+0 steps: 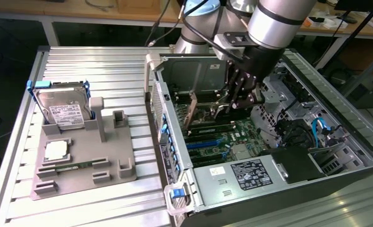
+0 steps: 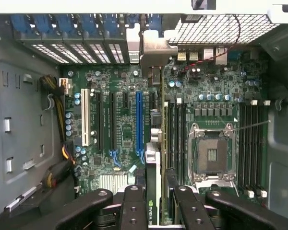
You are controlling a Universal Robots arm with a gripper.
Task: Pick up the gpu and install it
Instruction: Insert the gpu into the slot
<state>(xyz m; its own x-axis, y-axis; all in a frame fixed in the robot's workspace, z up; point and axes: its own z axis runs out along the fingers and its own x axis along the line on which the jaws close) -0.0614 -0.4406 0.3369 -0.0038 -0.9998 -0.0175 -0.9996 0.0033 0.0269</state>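
Note:
My gripper is down inside the open computer case, shut on the gpu. The card stands on edge over the green motherboard. From the wrist view I look straight down the gpu, a thin edge between my black fingers. Its silver end bracket points toward the case's rear slot openings. The card runs parallel to the blue expansion slot and close beside it. Whether its edge sits in a slot I cannot tell.
Outside the case, at the exterior view's left, a grey fixture holds a silver hard drive and a narrow memory stick. Inside are the processor socket, the power supply and blue cables.

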